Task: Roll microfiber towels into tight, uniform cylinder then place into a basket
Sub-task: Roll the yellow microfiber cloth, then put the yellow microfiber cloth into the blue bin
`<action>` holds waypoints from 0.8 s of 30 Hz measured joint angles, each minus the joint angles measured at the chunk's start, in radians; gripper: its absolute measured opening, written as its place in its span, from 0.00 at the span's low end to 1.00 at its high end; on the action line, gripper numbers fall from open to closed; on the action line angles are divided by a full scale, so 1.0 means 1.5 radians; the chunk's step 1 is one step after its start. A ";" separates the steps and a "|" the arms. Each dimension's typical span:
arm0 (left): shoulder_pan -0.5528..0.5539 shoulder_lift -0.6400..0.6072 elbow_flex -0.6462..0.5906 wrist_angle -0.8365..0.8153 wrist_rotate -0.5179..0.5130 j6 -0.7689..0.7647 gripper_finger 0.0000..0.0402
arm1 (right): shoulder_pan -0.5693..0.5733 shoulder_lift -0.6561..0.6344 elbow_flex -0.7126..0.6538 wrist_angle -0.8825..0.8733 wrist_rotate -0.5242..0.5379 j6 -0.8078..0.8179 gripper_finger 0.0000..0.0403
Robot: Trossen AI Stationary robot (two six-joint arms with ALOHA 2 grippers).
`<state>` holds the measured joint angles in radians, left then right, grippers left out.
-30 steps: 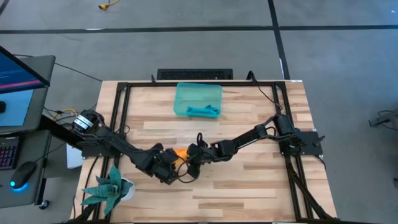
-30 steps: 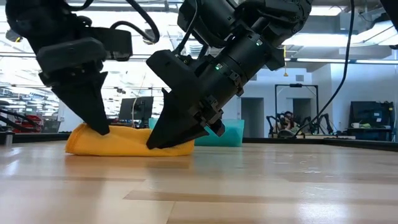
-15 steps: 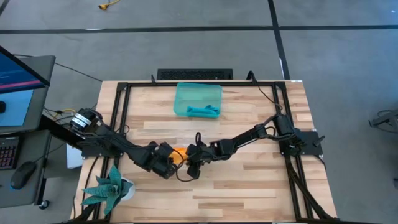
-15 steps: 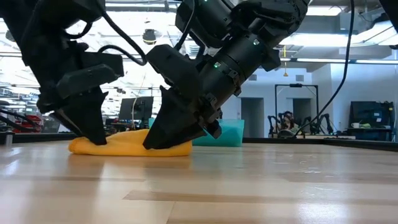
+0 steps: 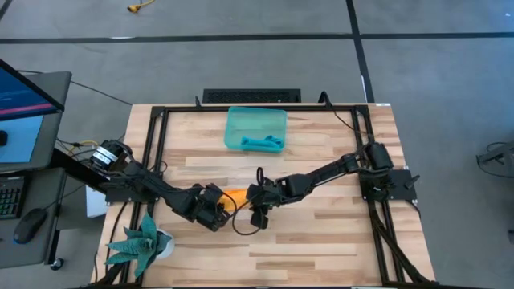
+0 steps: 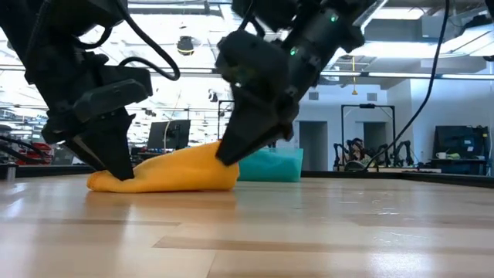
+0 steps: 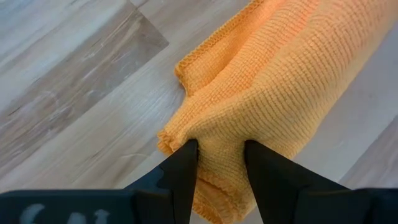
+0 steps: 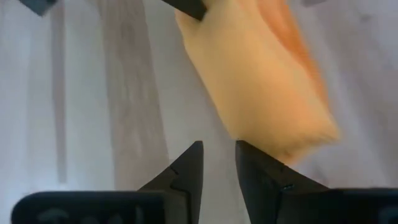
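— Since a second ago the right gripper (image 6: pixel 228 157) has come up off the orange towel (image 6: pixel 174 171) and slid toward the right arm's own side, hasn't it?

— Yes. Before, its tips were planted on the roll's end; now, in the right wrist view, its fingers (image 8: pixel 189 165) stand a little apart with bare wood between them, nothing in them, and the towel's end lies just beyond the tips.

— Start from the left, then. What is the left gripper (image 5: pixel 215 215) doing?

— It has stayed low on the table (image 5: pixel 321 233), pinching the towel's near end. The left wrist view shows a fold of orange cloth squeezed between the two fingers (image 7: pixel 181 174).

— And the towel itself?

— A loose roll on the wood, running from the left claw's tips across to just short of the right claw's tips. Its far end has lifted higher than before.

— The rest?

— Beyond both claws, toward the table's far edge, the basket (image 5: pixel 255 128) holds the teal towel (image 5: pixel 261 144), rolled up inside. The plant (image 5: pixel 143 243) sits at the table corner behind the left claw.
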<state>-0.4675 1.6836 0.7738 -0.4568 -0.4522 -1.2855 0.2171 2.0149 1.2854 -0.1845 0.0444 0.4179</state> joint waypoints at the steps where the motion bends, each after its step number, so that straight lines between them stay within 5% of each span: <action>1: 0.000 0.000 0.000 0.001 0.000 -0.007 0.32 | -0.001 -0.010 0.000 -0.018 0.011 -0.009 0.29; 9: 0.000 0.001 -0.001 0.003 -0.007 -0.026 0.32 | 0.002 -0.165 -0.002 -0.145 0.234 -0.070 0.29; 14: -0.001 0.002 -0.001 0.006 -0.011 -0.026 0.32 | 0.040 -0.301 -0.080 -0.171 0.365 -0.061 0.29; 19: -0.003 0.002 -0.002 0.009 -0.016 -0.026 0.32 | 0.066 -0.429 -0.253 -0.133 0.405 0.068 0.29; 24: -0.003 0.002 -0.002 0.012 -0.017 -0.026 0.32 | 0.073 -0.494 -0.445 0.045 0.350 0.184 0.29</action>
<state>-0.4717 1.6867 0.7712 -0.4393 -0.4774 -1.3247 0.3271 1.2736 0.6172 -0.1167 0.5698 0.6931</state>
